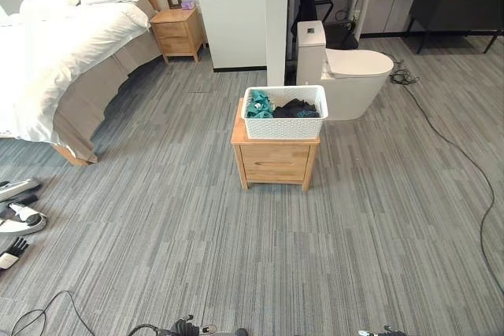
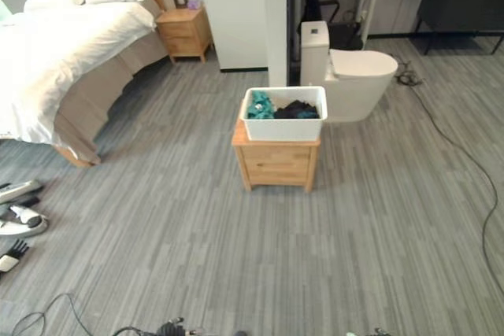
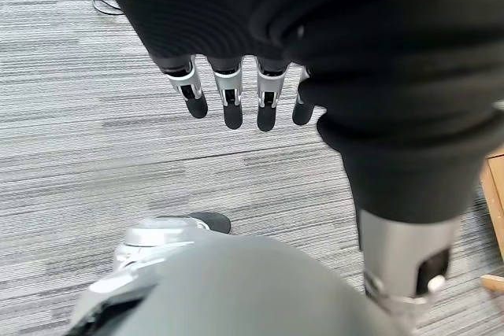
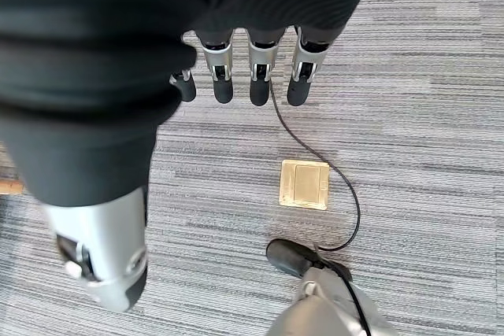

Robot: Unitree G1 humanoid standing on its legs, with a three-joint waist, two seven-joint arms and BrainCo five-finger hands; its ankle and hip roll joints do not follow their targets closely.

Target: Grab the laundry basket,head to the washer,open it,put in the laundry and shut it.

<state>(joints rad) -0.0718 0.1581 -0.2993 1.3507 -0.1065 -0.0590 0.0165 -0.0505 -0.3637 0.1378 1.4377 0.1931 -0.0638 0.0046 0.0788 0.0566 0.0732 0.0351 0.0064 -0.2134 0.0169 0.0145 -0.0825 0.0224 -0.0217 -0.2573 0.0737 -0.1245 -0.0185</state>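
Laundry basket (image 1: 284, 112), white with teal and dark clothes inside, sits on top of a small wooden nightstand (image 1: 276, 161) in mid-floor, covering most of its top. Left robot hand (image 3: 236, 92) and right robot hand (image 4: 252, 68) hang over grey floor (image 1: 157, 226), fingers straight, holding nothing.

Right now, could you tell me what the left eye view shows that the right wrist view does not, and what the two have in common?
The left eye view shows the white laundry basket holding teal and dark laundry, set on a wooden nightstand, with a bed behind and a toilet beyond.

The right wrist view shows the right hand, fingers straight and holding nothing, hanging above a brass floor plate.

Both share the grey striped floor.
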